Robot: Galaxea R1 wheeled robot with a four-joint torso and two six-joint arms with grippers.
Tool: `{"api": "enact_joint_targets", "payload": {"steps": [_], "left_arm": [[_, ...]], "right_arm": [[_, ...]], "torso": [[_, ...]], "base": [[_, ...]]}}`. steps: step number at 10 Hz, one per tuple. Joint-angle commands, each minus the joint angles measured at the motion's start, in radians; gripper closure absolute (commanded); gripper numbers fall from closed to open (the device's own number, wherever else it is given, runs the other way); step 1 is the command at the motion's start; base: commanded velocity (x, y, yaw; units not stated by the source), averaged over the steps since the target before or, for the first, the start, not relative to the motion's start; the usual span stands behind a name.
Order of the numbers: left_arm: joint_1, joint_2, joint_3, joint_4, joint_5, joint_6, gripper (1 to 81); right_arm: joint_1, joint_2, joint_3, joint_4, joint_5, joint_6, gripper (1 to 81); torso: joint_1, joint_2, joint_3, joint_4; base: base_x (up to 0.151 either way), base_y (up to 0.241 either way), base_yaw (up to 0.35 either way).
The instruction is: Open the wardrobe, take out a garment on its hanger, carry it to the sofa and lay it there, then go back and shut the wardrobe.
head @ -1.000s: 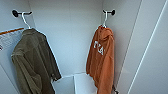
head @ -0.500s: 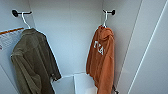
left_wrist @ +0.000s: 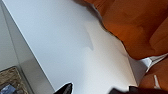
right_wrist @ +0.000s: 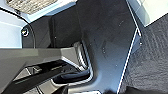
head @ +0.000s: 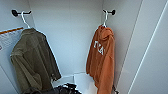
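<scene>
Standing open, the wardrobe is not done yet; the orange hoodie is still hanging on its hanger, close above the left pincer, whose spread cannot be told

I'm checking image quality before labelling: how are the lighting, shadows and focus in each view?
Head view: even, soft light; the orange hoodie and olive jacket look blurred, lettering unreadable, the wardrobe lines lean from wide-angle distortion. Left wrist view: the white panel carries a soft shadow beside the hoodie, edges smeared. Right wrist view: dim, mostly dark robot parts, a pale glint on the curved metal edge.
</scene>
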Motion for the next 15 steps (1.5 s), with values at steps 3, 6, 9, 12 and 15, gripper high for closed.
{"api": "enact_joint_targets", "payload": {"steps": [3,6,9,12,15], "left_arm": [[-0.409,0.081,0.015,-0.009,0.105,-0.196,1.0],[-0.581,0.156,-0.008,-0.023,0.128,-0.395,1.0],[-0.731,0.176,-0.013,-0.083,0.093,-0.566,1.0],[-0.877,0.172,-0.011,-0.19,0.022,-0.636,1.0],[-0.986,0.165,-0.018,-0.33,-0.021,-0.636,1.0]], "right_arm": [[0.037,0.002,0.005,-0.004,-0.047,0.0,1.0],[0.04,0.006,0.005,-0.001,-0.047,0.005,1.0],[0.04,0.006,0.005,0.005,-0.047,0.007,1.0],[0.035,0.008,0.005,0.002,-0.045,0.008,1.0],[0.027,0.009,0.006,0.0,-0.037,0.007,1.0]], "torso": [[0.0,0.0,0.0,0.0],[0.001,0.001,-0.001,0.0],[0.001,0.001,-0.002,0.0],[0.002,0.002,-0.002,0.0],[0.002,0.002,-0.002,0.0]], "base": [[0.0,0.0,0.0],[0.0,0.0,0.0],[0.0,0.0,0.0],[0.0,0.0,0.0],[0.0,0.0,0.0]]}}
